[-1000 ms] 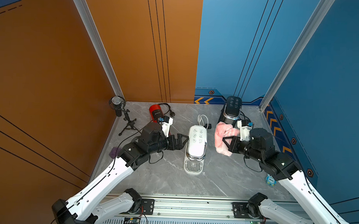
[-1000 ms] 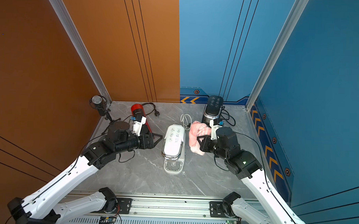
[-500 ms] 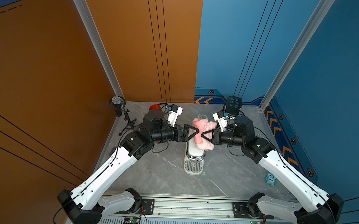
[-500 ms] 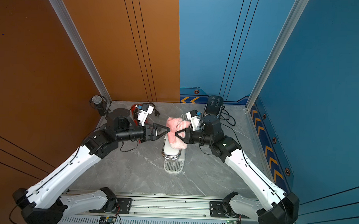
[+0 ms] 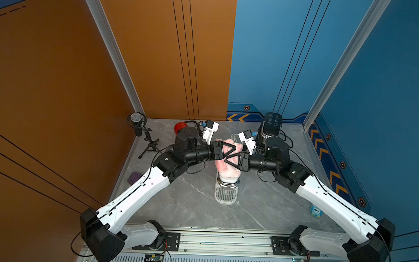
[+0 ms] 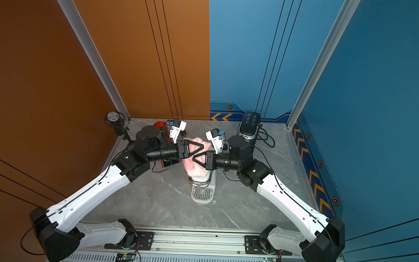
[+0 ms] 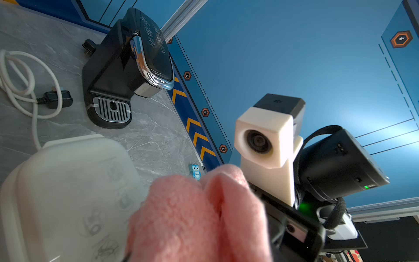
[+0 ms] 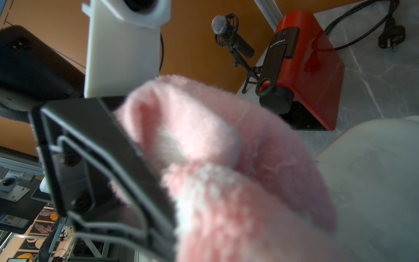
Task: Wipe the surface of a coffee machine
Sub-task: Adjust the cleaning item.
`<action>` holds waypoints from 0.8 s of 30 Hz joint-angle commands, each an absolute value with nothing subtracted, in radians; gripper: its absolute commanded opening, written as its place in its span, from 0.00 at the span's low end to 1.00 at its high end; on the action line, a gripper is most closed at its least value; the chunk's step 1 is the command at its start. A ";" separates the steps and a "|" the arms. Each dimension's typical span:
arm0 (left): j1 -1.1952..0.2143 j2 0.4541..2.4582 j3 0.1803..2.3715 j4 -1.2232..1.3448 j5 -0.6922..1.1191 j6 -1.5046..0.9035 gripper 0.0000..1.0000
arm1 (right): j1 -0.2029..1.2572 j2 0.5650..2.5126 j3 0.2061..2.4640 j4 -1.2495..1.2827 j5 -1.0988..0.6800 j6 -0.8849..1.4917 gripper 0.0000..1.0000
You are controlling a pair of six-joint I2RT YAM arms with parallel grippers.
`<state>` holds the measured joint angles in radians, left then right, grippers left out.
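Above the white coffee machine (image 5: 226,195), in the middle of the worktop (image 5: 189,207): right gripper (image 5: 226,158) clamped on the pink cloth (image 5: 229,169); left gripper (image 5: 235,149) right against that cloth, apart or together hard to tell.

Pink fluffy cloth (image 5: 226,167) over top of upright white coffee machine (image 5: 225,196).

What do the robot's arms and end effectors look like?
The left arm and right arm share white shells, black joints and thin black cables. The left end effector and right end effector are black with triangular open-frame fingers; white-cased cameras sit behind them.
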<state>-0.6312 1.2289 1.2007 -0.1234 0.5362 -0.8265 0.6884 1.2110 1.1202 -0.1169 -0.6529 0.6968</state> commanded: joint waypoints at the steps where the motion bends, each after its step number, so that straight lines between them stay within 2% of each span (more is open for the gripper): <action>1: -0.656 1.227 1.192 -0.025 0.639 -0.853 0.31 | 0.692 1.210 1.124 -0.063 -0.636 0.706 0.00; 2: -0.662 1.227 1.194 -0.027 0.653 -0.846 0.30 | 0.690 1.211 1.124 -0.058 -0.635 0.708 0.00; 5: -0.680 1.222 1.195 -0.026 0.678 -0.825 0.19 | 0.690 1.228 1.139 -0.047 -0.636 0.716 0.00; 7: -0.692 1.215 1.197 -0.027 0.683 -0.813 0.02 | 0.690 1.241 1.148 -0.049 -0.625 0.721 0.03; 8: -0.695 1.211 1.195 -0.028 0.676 -0.805 0.00 | 0.689 1.244 1.151 -0.055 -0.619 0.720 0.05; 9: -0.693 1.198 1.191 -0.045 0.646 -0.800 0.00 | 0.687 1.244 1.156 -0.075 -0.609 0.711 0.10; 10: -0.688 1.184 1.190 -0.074 0.613 -0.781 0.00 | 0.686 1.246 1.164 -0.113 -0.584 0.698 0.21; 12: -0.660 1.152 1.191 -0.146 0.548 -0.737 0.00 | 0.684 1.236 1.183 -0.210 -0.535 0.657 0.36; 14: -0.588 1.119 1.168 -0.169 0.520 -0.732 0.00 | 0.683 1.216 1.201 -0.344 -0.449 0.615 0.53; 15: -0.531 1.105 1.155 -0.173 0.518 -0.740 0.00 | 0.682 1.202 1.208 -0.414 -0.391 0.595 0.58; 19: -0.369 1.114 1.128 -0.175 0.559 -0.761 0.00 | 0.678 1.145 1.214 -0.640 -0.136 0.570 0.69; 24: -0.343 1.197 1.134 -0.174 0.538 -0.747 0.00 | 0.678 1.138 1.181 -0.670 -0.102 0.576 0.73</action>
